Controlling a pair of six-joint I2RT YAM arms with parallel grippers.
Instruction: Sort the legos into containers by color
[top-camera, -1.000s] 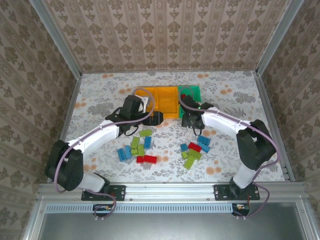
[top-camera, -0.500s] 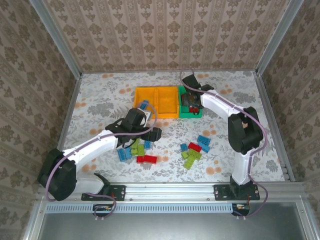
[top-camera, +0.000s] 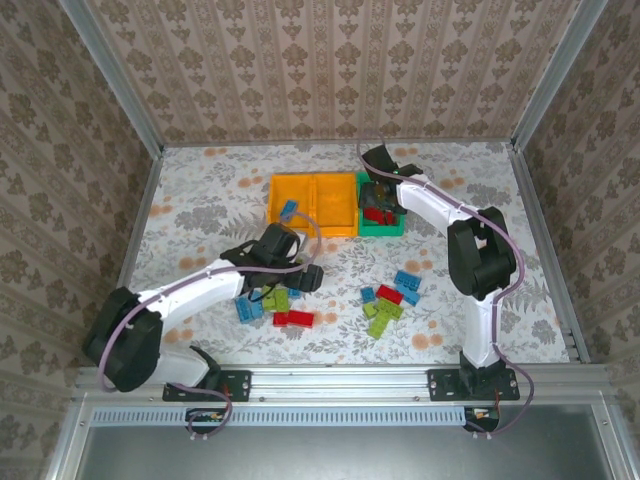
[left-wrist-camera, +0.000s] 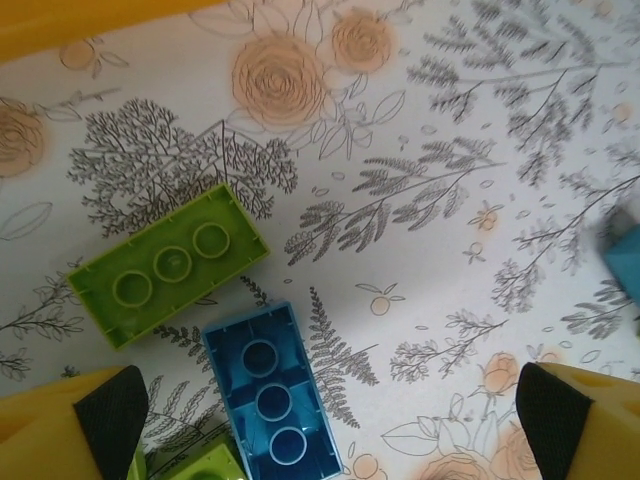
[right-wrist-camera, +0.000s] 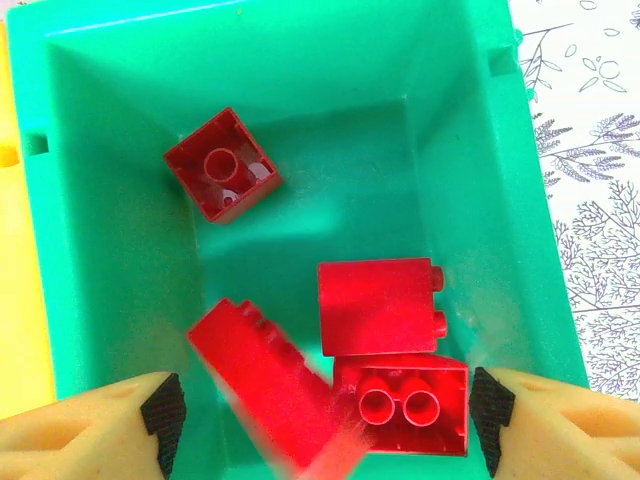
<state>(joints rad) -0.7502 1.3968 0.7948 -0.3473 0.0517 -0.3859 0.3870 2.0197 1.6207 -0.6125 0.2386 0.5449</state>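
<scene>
My right gripper (top-camera: 378, 200) hangs open over the green bin (top-camera: 394, 226). In the right wrist view the gripper (right-wrist-camera: 328, 420) is spread wide above the bin's floor (right-wrist-camera: 330, 195), where three red bricks (right-wrist-camera: 378, 305) lie and a fourth, blurred red brick (right-wrist-camera: 255, 375) is dropping between the fingers. My left gripper (top-camera: 308, 277) is open low over the left cluster of loose legos. Between its fingers (left-wrist-camera: 110, 410) an upturned blue brick (left-wrist-camera: 270, 395) lies on the cloth, with an upturned lime brick (left-wrist-camera: 165, 265) just beyond it. Two orange bins (top-camera: 338, 228) stand left of the green one; one holds a blue brick (top-camera: 288, 209).
Loose legos lie in two clusters: blue (top-camera: 250, 306), lime (top-camera: 275, 298) and red (top-camera: 293, 319) on the left; blue (top-camera: 407, 279), red (top-camera: 389, 294) and lime (top-camera: 380, 315) on the right. Bare flowered cloth surrounds them. Metal rails edge the table.
The right gripper moved across to above the green bin and let a red brick go. The left gripper left a blue brick in the orange bin and drew back to the loose bricks.
</scene>
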